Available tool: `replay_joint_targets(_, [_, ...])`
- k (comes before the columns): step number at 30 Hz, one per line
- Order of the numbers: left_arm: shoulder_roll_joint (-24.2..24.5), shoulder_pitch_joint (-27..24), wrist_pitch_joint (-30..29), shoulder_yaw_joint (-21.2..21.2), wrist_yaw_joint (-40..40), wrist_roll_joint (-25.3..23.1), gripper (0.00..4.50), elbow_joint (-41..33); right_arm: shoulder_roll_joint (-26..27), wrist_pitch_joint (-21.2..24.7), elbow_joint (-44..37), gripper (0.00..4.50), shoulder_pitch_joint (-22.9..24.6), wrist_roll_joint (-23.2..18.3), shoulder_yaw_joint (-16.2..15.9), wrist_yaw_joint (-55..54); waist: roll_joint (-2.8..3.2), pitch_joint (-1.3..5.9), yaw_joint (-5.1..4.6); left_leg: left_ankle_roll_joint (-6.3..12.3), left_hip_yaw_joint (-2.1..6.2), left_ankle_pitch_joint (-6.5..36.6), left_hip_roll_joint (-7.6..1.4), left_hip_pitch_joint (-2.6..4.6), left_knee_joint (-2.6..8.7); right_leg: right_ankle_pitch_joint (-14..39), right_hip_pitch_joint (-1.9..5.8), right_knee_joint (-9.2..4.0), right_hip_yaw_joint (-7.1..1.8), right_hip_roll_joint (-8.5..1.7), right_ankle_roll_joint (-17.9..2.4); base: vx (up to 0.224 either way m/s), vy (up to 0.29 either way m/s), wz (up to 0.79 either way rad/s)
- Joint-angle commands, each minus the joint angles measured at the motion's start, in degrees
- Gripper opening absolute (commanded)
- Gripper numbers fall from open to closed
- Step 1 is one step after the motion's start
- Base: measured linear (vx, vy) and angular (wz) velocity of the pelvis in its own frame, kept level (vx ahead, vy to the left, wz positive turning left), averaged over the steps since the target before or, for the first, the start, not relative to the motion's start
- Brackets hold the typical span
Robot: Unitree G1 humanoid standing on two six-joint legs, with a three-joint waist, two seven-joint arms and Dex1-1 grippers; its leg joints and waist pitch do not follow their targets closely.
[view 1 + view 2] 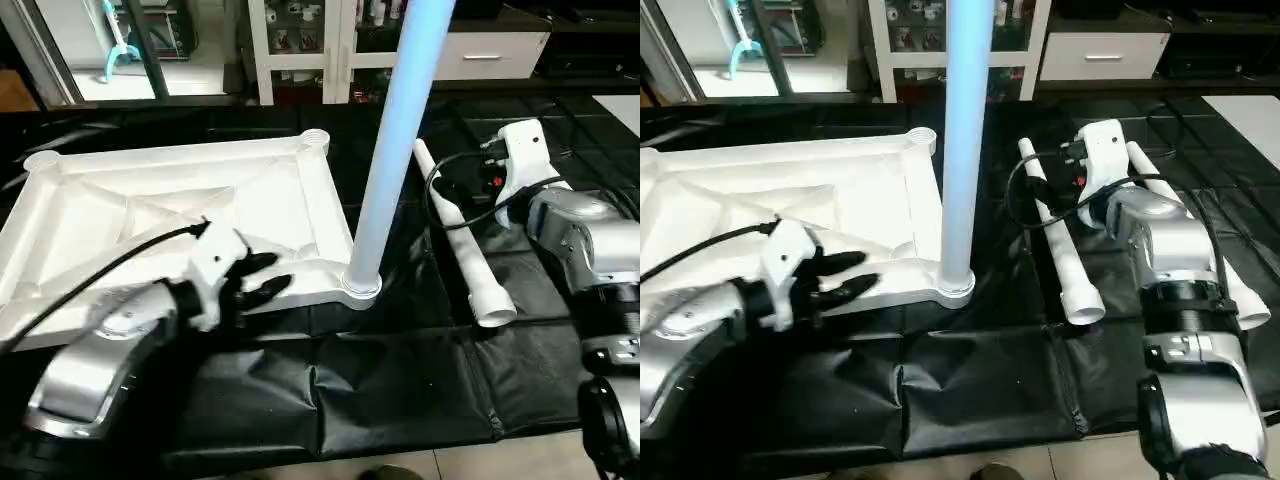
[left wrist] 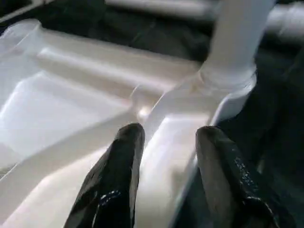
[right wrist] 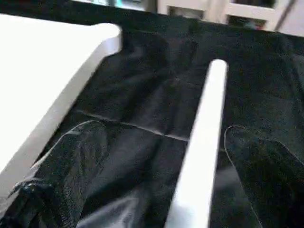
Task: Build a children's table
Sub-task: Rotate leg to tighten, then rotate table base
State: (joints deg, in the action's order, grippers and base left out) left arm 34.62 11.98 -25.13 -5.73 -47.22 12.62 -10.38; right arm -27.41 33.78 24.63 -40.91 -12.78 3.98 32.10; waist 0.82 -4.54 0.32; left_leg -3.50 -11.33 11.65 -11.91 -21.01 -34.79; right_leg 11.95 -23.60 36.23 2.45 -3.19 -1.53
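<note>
The right gripper is seen spread wide, its two black fingers straddling a loose leg lying on the black mat without closing on it; nothing is held. This leg lies just beyond and under the right gripper, its long axis running from near the robot away toward the cabinet; its wider open end is nearest the robot. A second loose leg is partly seen alongside it, mostly covered by the right forearm.

The left gripper is held partly open and empty, its fingers hovering over the near edge of the table top; whether a fingertip touches the plastic cannot be told. The table top lies upside down on the mat, ribbed underside up; one fitted leg stands upright in the near right corner socket, just beyond the left gripper's fingertips. An empty socket is seen at the far right corner, another at the far left.

For the next leg the right arm is judged the nearer; the leg lies right of the top, well apart from the free sockets, and would need raising from flat to upright.

The top of the fitted leg is cut off by the frame; a fourth leg cannot be made out.
</note>
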Motion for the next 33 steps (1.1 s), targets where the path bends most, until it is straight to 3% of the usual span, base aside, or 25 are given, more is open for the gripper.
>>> replay_joint_targets(1, [3.1, 0.5, 1.7, -0.5, -5.5, -0.1, 2.01, -0.1, -0.8, -0.8, -3.0, 4.39, 2.4, -1.5, 0.2, 3.2, -0.02, 4.42, 0.26, 5.82, 0.46, -0.4, -0.91, 0.77, 2.88, -5.0, 3.59, -2.94, -2.56, -3.00, -14.4, 0.000, 0.000, 0.00])
replay_joint_targets(3, [6.2, 1.5, 1.6, -0.8, -10.4, 1.0, 2.01, 1.6, -1.6, -4.1, -7.4, 4.39, 6.8, -2.8, 0.1, 8.2, 0.16, 4.31, 0.18, 5.29, 0.42, -0.3, -0.95, 0.90, 2.95, -5.7, 3.39, -2.88, -2.44, -2.89, -15.1, 0.000, 0.000, 0.00])
replay_joint_targets(4, [6.2, 1.5, 1.6, -0.8, -10.4, 1.0, 2.01, 1.6, -1.6, -4.1, -7.4, 4.39, 6.8, -2.8, 0.1, 8.2, 0.11, 4.26, 0.49, 5.09, 0.26, 0.8, -0.99, 1.04, 2.93, -5.4, 3.31, -2.98, -2.50, -2.97, -15.1, 0.000, 0.000, 0.00])
replay_joint_targets(6, [8.3, 3.6, 2.3, -1.8, -14.0, 0.1, 2.01, 5.4, -2.4, -6.9, -14.1, 4.39, 12.1, -6.1, 0.1, 14.1, 0.42, 4.05, 0.65, 4.80, 0.25, 2.1, -1.02, 1.12, 3.09, -4.6, 3.23, -3.18, -2.56, -2.95, -14.9, 0.000, 0.000, 0.00])
replay_joint_targets(7, [8.3, 3.6, 2.3, -1.8, -14.0, 0.1, 2.01, 5.4, -2.4, -6.9, -14.1, 4.39, 12.1, -6.1, 0.1, 14.1, 0.24, 4.19, 0.64, 4.71, 0.39, 2.2, -0.98, 0.92, 3.13, -5.1, 3.54, -2.89, -2.56, -2.99, -14.8, 0.000, 0.000, 0.00])
replay_joint_targets(8, [9.4, 5.1, 3.3, -2.8, -15.9, -0.8, 2.01, 8.2, -4.0, -6.0, -17.8, 4.39, 14.8, -7.4, -0.5, 16.8, 0.65, 4.06, 0.63, 4.61, 0.46, 2.4, -0.98, 0.99, 3.18, -4.9, 3.36, -2.96, -2.54, -3.05, -15.0, 0.000, 0.000, 0.00])
replay_joint_targets(10, [10.2, 7.0, 5.3, -4.1, -16.8, -2.4, 2.01, 11.7, -5.7, -5.0, -21.3, 4.39, 17.4, -8.7, -0.7, 19.3, 0.40, 3.77, 0.75, 4.29, 0.42, 4.2, -0.87, 0.94, 3.33, -2.5, 3.49, -3.49, -2.68, -3.01, -14.5, 0.000, 0.000, 0.00])
replay_joint_targets(12, [10.8, 8.8, 8.4, -5.8, -17.0, -5.3, 2.01, 15.9, -6.6, -4.8, -24.0, 4.39, 19.4, -9.6, -0.3, 20.8, 1.23, 3.62, 0.82, 3.56, 0.55, 5.7, -0.89, 1.00, 3.31, -1.1, 3.32, -3.58, -2.71, -3.19, -14.4, 0.000, 0.000, 0.00])
replay_joint_targets(13, [10.8, 9.3, 9.5, -6.3, -17.2, -6.2, 2.01, 17.2, -6.6, -4.9, -24.7, 4.39, 20.0, -9.7, -0.1, 21.2, 0.85, 3.65, 0.67, 3.05, 0.49, 6.8, -0.90, 1.10, 3.35, 0.2, 3.31, -3.79, -2.76, -3.18, -14.2, 0.000, 0.000, 0.00])
replay_joint_targets(15, [10.3, 10.9, 11.9, -7.8, -17.0, -8.7, 2.01, 21.4, -6.9, -5.1, -27.3, 4.39, 21.8, -10.5, 0.0, 22.5, 0.79, 3.56, 0.70, 2.54, 0.64, 7.4, -0.92, 0.96, 3.47, 1.9, 3.40, -3.95, -2.80, -3.25, -13.8, 0.000, 0.000, 0.00])
replay_joint_targets(16, [10.2, 11.2, 12.1, -7.9, -16.9, -8.9, 2.01, 22.0, -6.9, -5.1, -27.8, 4.39, 22.1, -10.7, 0.0, 22.7, 1.05, 3.51, 0.58, 2.18, 0.63, 7.9, -0.85, 1.03, 3.46, 2.5, 3.28, -4.08, -2.78, -3.21, -13.7, 0.000, 0.000, 0.00])
replay_joint_targets(26, [11.6, 12.4, 14.2, -11.4, -20.1, -12.2, 2.01, 26.8, -7.1, -5.2, -30.2, 4.39, 24.0, -10.5, -1.1, 21.8, 0.91, 3.40, 0.02, 2.29, 0.82, 7.4, -0.98, 0.80, 3.61, 1.4, 3.30, -3.95, -2.80, -3.33, -14.9, 0.000, 0.000, 0.00])
replay_joint_targets(29, [11.4, 13.0, 14.4, -11.6, -19.9, -12.9, 1.66, 28.3, -6.7, -4.5, -31.6, 4.50, 24.3, -10.9, -2.0, 22.4, 0.53, 3.48, 0.01, 2.48, 0.82, 7.2, -0.99, 0.82, 3.61, 2.2, 3.36, -3.98, -2.84, -3.38, -14.4, 0.000, 0.000, 0.00])
replay_joint_targets(32, [10.9, 13.4, 13.5, -11.1, -18.8, -13.4, 1.61, 28.8, -6.7, -4.0, -33.7, 4.50, 26.0, -12.4, -3.2, 24.5, 0.56, 3.46, 0.14, 2.84, 0.86, 6.4, -1.09, 0.69, 3.61, 1.3, 3.41, -3.82, -2.87, -3.47, -14.3, 0.000, 0.000, 0.00])
replay_joint_targets(33, [10.9, 13.5, 13.4, -11.0, -18.4, -13.6, 1.31, 28.9, -6.7, -4.1, -34.0, 4.50, 26.3, -12.6, -3.5, 24.9, 0.59, 3.50, 0.16, 3.08, 0.82, 6.9, -1.15, 0.84, 3.60, 1.4, 3.30, -3.88, -2.87, -3.51, -14.5, 0.000, 0.000, 0.00])
